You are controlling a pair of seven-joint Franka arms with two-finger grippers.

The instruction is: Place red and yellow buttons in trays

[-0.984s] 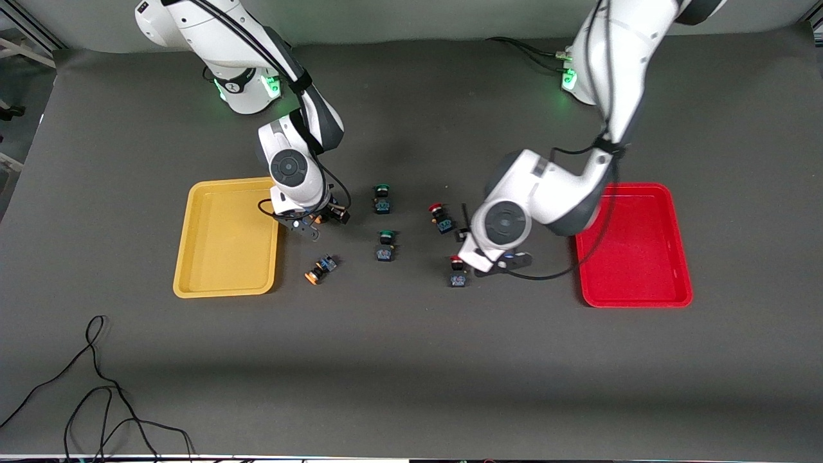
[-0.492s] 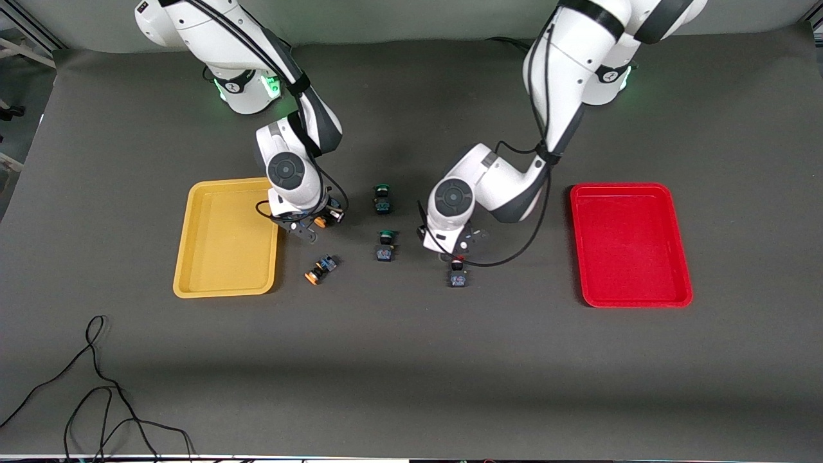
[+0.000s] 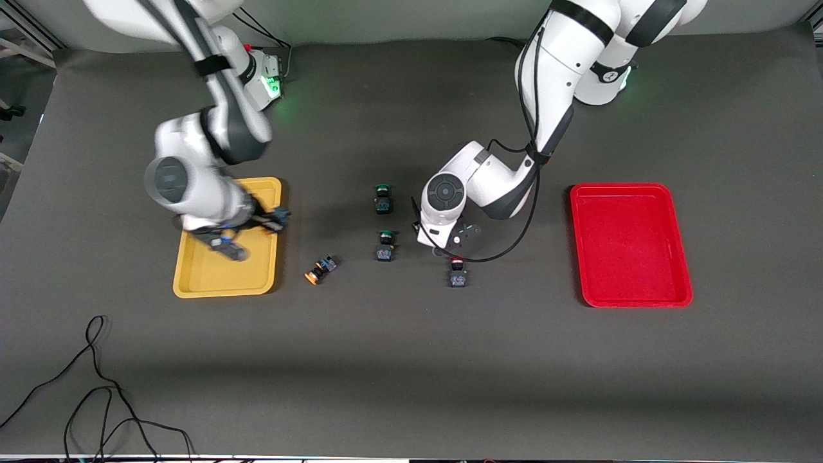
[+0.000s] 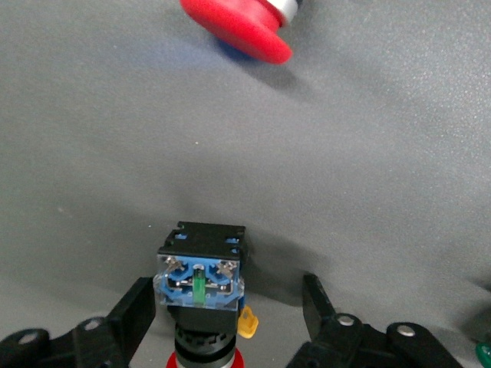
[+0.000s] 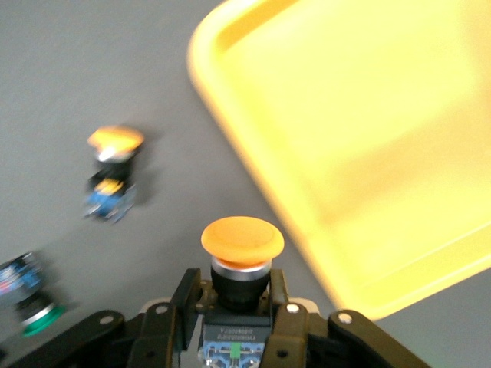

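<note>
Right gripper (image 5: 234, 322): clamping a yellow button (image 5: 242, 257), hanging over the yellow tray (image 3: 209, 276).
Left gripper (image 4: 230, 322): fingers spread, straddling a red button (image 4: 201, 280).

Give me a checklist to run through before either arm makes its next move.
1. Right claw shut on orange-capped black-and-blue push-button switch: ok.
2. That switch fully inside the shallow yellow plastic tray: cannot tell; it hangs by the rim.
3. Left claw open, straddling a red-capped switch on the grey table: ok.
4. Second red-capped switch apart from the left claw: ok.
5. Second orange-capped switch lying beside the yellow tray, not in it: ok.
</note>
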